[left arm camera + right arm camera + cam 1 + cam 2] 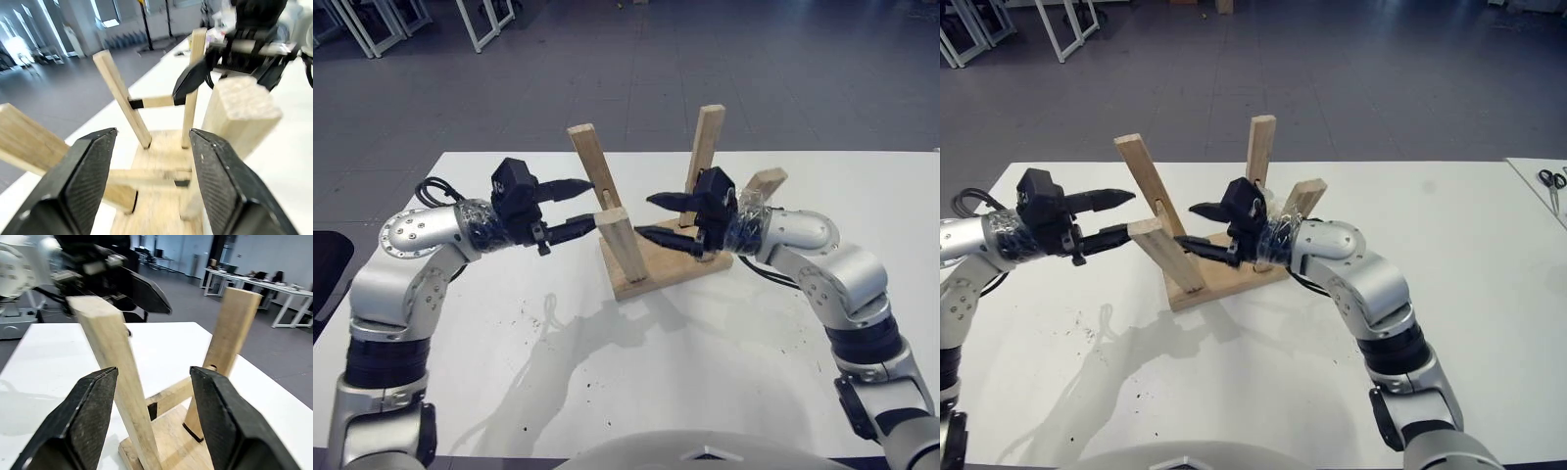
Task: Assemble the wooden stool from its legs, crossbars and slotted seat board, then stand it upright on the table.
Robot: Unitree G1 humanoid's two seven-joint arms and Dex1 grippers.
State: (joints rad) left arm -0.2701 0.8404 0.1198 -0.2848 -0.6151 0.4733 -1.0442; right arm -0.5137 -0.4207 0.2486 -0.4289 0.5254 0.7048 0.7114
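**On the table, stool legs-up, both sets of jaws wide**

Nearest, front leg slanting up from the seat board, flat on the white top. To either side, left gripper and right gripper, each spread wide, holding nothing, tips close to the wood. Behind, far legs pointing upward, crossbar joining two.

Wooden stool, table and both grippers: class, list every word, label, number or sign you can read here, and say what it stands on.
No text can be read anywhere.
The seat board, legs and crossbar are bare wood.
The table carries only dark specks, not writing.
The left gripper and right gripper show no legible marking.
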